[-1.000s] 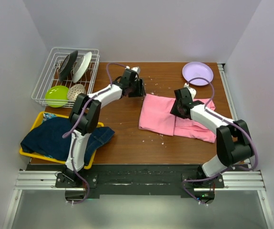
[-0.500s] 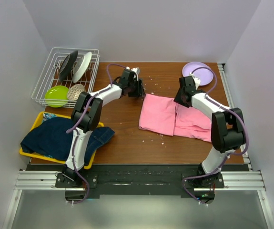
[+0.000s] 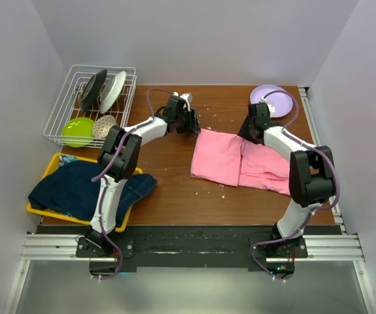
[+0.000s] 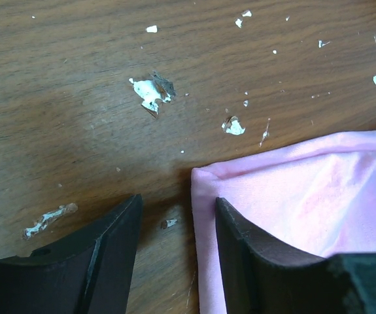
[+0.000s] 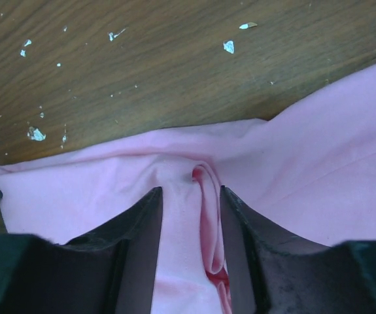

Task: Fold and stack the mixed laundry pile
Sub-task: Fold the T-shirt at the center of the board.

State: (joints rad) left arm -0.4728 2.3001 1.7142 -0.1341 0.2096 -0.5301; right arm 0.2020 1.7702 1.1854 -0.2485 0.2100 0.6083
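Right gripper (image 5: 191, 196) is closing on a raised ridge of the pink T-shirt (image 3: 220, 157) lying on the table (image 3: 174, 190); left gripper (image 4: 178, 208) stands part-open astride its corner. Best to close the left squarely on that corner, then lift both evenly.

Left arm (image 3: 142, 131): reaches from its base at the near edge of the table (image 3: 174, 190) out to the far middle, forearm angled right.
Left gripper (image 4: 178, 206): pointing down, low over the wood, fingers clearly parted, nothing clamped.
Right arm (image 3: 308, 176): elbow raised by the right edge, forearm running toward the far edge and left.
Right gripper (image 5: 191, 193): pointing down, fingers apart with a raised ridge of the pink T-shirt (image 3: 217, 157) between them; unclear whether it is pinched.
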